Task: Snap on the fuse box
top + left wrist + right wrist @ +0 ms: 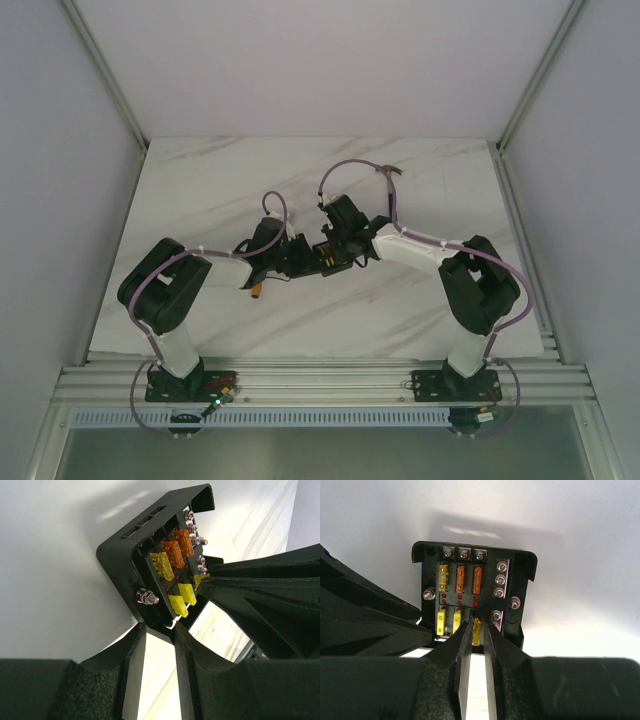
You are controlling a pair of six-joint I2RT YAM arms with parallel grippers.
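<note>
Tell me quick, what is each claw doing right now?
The left claw is closed on the edge of the fuse box.
The right claw is closed on a yellow fuse.

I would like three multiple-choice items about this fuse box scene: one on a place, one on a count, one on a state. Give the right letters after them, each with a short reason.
1. Where at the fuse box is the yellow fuse that the right gripper holds?
A. bottom row, third slot
B. top row, first slot
C. behind the box

2. How many orange fuses sit in the box?
A. one
B. two
C. four

3. The left gripper is:
A. open, away from the box
B. shut on the box's edge
C. shut on a loose fuse

Answers:
1 A: it stands just right of two seated yellow fuses.
2 B: both sit in the top row.
3 B: its fingers clamp the box's edge.
</note>
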